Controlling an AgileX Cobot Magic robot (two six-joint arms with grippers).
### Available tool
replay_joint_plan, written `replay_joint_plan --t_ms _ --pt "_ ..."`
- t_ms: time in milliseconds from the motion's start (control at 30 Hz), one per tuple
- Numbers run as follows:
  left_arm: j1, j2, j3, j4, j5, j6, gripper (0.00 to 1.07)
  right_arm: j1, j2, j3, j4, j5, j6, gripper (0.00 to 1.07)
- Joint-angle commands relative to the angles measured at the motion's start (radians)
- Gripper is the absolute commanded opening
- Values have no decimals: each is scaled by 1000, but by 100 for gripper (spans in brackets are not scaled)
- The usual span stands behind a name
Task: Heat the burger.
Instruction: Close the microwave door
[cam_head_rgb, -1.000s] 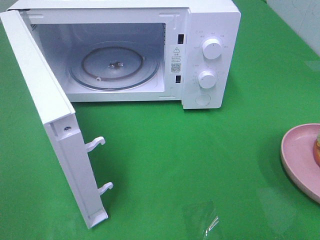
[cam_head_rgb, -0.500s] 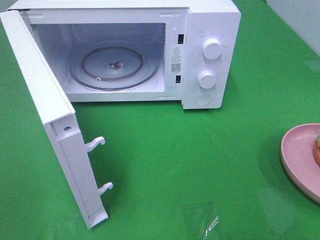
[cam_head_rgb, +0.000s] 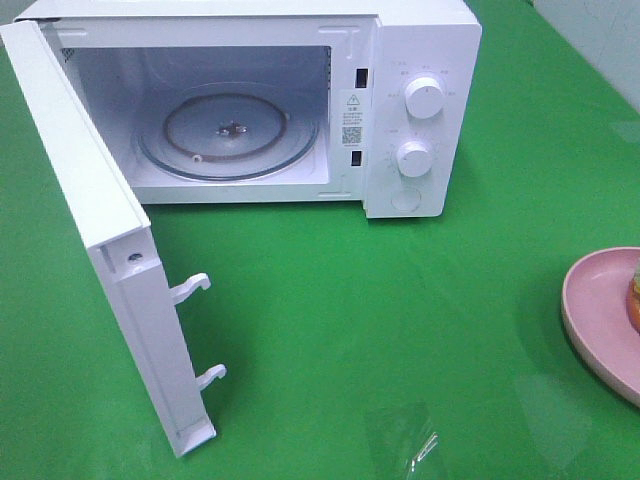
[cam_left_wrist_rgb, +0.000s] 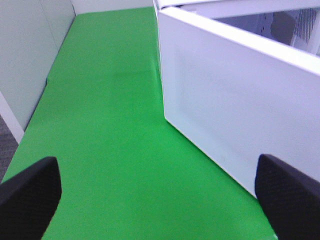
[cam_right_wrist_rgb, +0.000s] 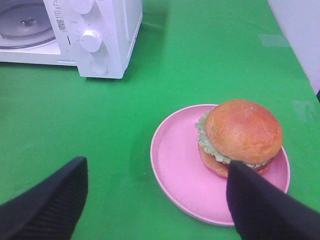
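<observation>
Nearest us, the right claw (cam_right_wrist_rgb: 152, 200) hangs w/ fingers spread wide, holding nothing, over the pink plate (cam_right_wrist_rgb: 175, 165). The burger (cam_right_wrist_rgb: 239, 137) sits toward 1 side of that plate, on the green worktop (cam_head_rgb: 400, 300) well apart from the oven, so we judge pickup comes next. The left claw (cam_left_wrist_rgb: 160, 200) is also wide open and empty, beside the swung-out microwave door (cam_left_wrist_rgb: 225, 110). Farther back the microwave (cam_head_rgb: 420, 60) stands open, its glass turntable (cam_head_rgb: 228, 135) bare, ready for the plate.

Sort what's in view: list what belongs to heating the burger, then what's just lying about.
For the job: burger, pink plate under it, microwave with door open, glass turntable inside.
Lying about: clear plastic scrap on the green cloth.
</observation>
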Motion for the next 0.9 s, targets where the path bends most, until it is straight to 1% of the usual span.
replay_joint_plan --t_ms 33,67,100,133,167,200,267,300,333,367,400,433,467,500,600,633,733,800,867,900 --pt "2 42 -9 -7 -114 -27 84 -3 -27 2 3 -8 -8 73" --pt "2 42 -9 -7 -114 -27 84 -3 -27 2 3 -8 -8 73" --pt "2 76 -9 -7 -157 -25 80 -3 -27 2 3 -8 -8 73" --pt "2 76 -9 -7 -157 -25 80 -3 -27 2 3 -8 -8 73" --pt "2 95 -9 -7 -181 -25 69 -3 -27 2 3 -8 -8 73" --pt "2 95 -9 -7 -181 -25 69 -3 -27 2 3 -8 -8 73" --pt "2 172 -9 -9 -257 -25 43 -3 -27 2 3 -8 -8 73" --pt "2 172 -9 -9 -257 -25 43 -3 -27 2 3 -8 -8 73" --pt "2 195 -9 -12 -270 -25 36 -3 -27 2 3 -8 -8 73" --pt "2 195 -9 -12 -270 -25 36 -3 -27 2 3 -8 -8 73" --pt "2 241 -9 -21 -290 -25 22 -3 -27 2 3 -8 -8 73" --pt "2 241 -9 -21 -290 -25 22 -3 -27 2 3 -8 -8 73" --pt "2 282 -9 -34 -309 -25 7 -3 -27 2 3 -8 -8 73" --pt "2 326 -9 -41 -322 -25 0 -3 -27 2 3 -8 -8 73" --pt "2 363 -9 -41 -338 -25 0 -3 -27 2 3 -8 -8 73" --pt "2 412 -8 -41 -367 -25 0 -3 -27 2 3 -8 -8 73" --pt "2 436 -7 -41 -381 -25 0 -3 -27 2 3 -8 -8 73" --pt "2 526 7 -40 -491 -18 0 -3 -27 2 3 -8 -8 73" --pt "2 526 7 -40 -491 -18 0 -3 -27 2 3 -8 -8 73" --pt "2 565 24 -40 -551 -18 0 -3 -27 2 3 -8 -8 73"
